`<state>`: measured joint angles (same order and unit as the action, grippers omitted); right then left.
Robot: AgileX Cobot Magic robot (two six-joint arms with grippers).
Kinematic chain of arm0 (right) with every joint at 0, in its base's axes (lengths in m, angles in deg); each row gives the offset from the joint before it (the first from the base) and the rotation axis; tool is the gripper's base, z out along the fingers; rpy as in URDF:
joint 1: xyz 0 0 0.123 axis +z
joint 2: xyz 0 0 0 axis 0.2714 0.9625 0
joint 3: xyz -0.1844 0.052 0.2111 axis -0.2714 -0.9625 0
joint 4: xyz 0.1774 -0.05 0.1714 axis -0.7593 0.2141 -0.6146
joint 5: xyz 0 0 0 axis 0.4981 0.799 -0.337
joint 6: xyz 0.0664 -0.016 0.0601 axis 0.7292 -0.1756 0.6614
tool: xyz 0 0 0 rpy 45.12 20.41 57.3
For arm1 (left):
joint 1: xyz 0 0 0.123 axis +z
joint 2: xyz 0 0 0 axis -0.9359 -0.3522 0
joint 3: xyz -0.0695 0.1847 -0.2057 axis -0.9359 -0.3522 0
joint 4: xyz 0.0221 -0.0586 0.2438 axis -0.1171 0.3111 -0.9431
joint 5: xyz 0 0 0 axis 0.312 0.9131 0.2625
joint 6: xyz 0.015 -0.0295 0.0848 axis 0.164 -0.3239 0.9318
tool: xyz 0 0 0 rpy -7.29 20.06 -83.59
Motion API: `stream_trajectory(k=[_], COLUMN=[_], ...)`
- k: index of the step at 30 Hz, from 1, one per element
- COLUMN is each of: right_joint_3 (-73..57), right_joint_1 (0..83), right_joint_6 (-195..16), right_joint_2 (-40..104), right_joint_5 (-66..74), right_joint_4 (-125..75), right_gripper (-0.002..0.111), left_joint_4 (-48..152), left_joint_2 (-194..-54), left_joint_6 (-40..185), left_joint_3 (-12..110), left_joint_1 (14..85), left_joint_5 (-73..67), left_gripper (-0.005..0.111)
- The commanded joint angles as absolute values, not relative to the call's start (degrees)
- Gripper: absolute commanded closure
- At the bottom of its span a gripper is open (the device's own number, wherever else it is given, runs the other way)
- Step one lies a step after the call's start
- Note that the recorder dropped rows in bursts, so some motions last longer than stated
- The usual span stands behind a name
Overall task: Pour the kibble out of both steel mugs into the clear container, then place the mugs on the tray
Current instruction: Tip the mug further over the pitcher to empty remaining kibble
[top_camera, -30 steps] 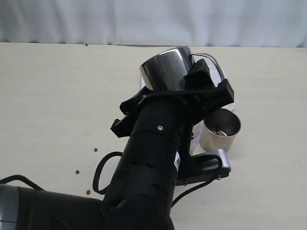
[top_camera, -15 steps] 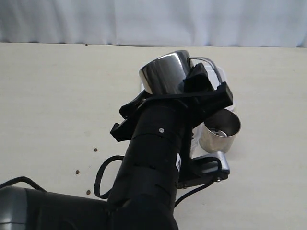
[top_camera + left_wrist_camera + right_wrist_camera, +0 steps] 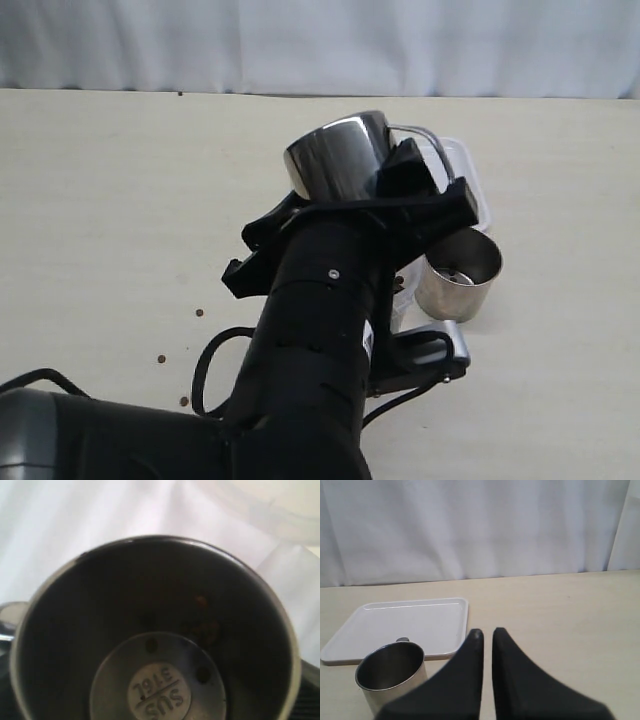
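**Tilted steel mug in the left gripper, almost bare inside**

Only a few brown pellets of kibble show, clinging to the dark inner wall of the tilted steel mug. The left wrist view looks straight into its mouth, down to a stamped base. In the exterior view this mug sits just above the centre of the frame, lifted off the table. Its base is raised toward the upper left, its mouth is turned down toward the left arm, and its thin loop handle arches to the upper right. The left gripper is clamped on it, with a black finger pressed against its side.

The standing steel mug is upright on the table right of centre, below and to the right of the tilted one and apart from it. Shiny metal shows at its bottom. Behind it lies the tray, of which only a rounded corner shows past the arm in the exterior view. The right wrist view shows the tray flat on the table, with this mug just in front of its near rim; whether they touch cannot be told.

The right gripper is pinched together with nothing between its fingers. It is beside the standing mug and apart from it.

Stray pellets lie on the table in the lower left of the exterior frame, well apart from both mugs. A white curtain runs across the top.
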<state>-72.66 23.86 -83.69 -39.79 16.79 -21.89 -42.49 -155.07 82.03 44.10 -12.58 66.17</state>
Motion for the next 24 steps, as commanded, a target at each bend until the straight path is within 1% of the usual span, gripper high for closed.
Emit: stream_trajectory(k=[1,4,6,9,12,17,19,21,24], right_joint_3=[-72.9,-72.9,-72.9,-72.9,-72.9,-72.9,-72.9,-72.9,-72.9], right_joint_1=[23.6,23.6,23.6,23.6,23.6,23.6,23.6,23.6,23.6], right_joint_6=[-83.8,-83.8,-83.8,-83.8,-83.8,-83.8,-83.8,-83.8,-83.8], right_joint_2=[-40.0,-40.0,-40.0,-40.0,-40.0,-40.0,-40.0,-40.0,-40.0], right_joint_5=[17.0,17.0,17.0,17.0,17.0,17.0,17.0,17.0,17.0], right_joint_4=[-21.4,-21.4,-21.4,-21.4,-21.4,-21.4,-21.4,-21.4,-21.4], right_gripper=[0.103,0.103,0.103,0.103,0.103,0.103,0.103,0.103,0.103], left_joint_4=[-46.0,-47.8,-44.7,-38.2,-41.7,-41.2,-43.5,-47.8,-47.8], left_joint_2=[-154.8,-152.9,-153.0,-154.3,-154.3,-154.2,-153.9,-153.3,-152.4], left_joint_6=[82.2,80.3,80.9,89.9,87.3,87.1,85.0,77.5,71.9], left_joint_3=[44.4,44.6,44.6,44.3,44.3,44.3,44.3,44.6,45.2], left_joint_1=[-12.6,-12.5,-12.5,-12.5,-12.5,-12.6,-12.6,-12.3,-12.0], left_joint_5=[67.1,67.1,67.1,67.1,67.1,67.1,67.1,67.1,67.1], left_gripper=[0.107,0.107,0.107,0.107,0.107,0.107,0.107,0.107,0.107])
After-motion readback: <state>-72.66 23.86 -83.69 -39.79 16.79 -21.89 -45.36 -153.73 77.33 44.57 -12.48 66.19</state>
